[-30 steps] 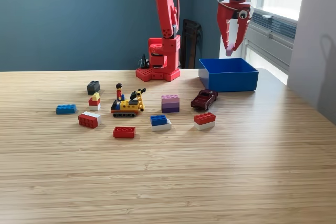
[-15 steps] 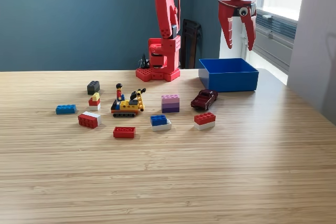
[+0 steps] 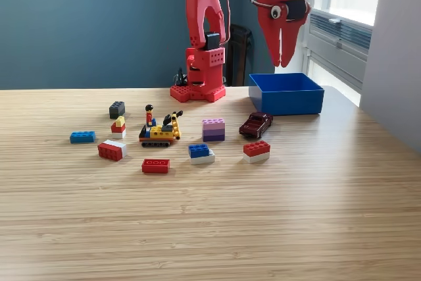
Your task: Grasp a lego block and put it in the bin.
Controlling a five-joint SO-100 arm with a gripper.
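The blue bin [image 3: 286, 95] stands at the back right of the wooden table in the exterior view. My red gripper [image 3: 283, 64] hangs high above the bin's left part, pointing down, with its jaws together and nothing visible between them. Several lego blocks lie on the table to the left of the bin: a purple and pink block [image 3: 213, 129], a red-on-white block [image 3: 256, 151], a blue-on-white block [image 3: 200, 153], a flat red block [image 3: 156, 166], another red and white block [image 3: 112, 150], a blue block [image 3: 82, 137] and a black block [image 3: 117, 109].
A dark red toy car [image 3: 256, 124] sits just in front of the bin. A yellow toy vehicle with a small figure [image 3: 160, 133] stands among the blocks. The arm's red base [image 3: 198, 90] is at the back, and a window sill runs behind the bin.
A second ago the gripper held a small pink piece over the bin. It then opened, and the piece is gone from it. Now the jaws are together and the gripper has swung left.
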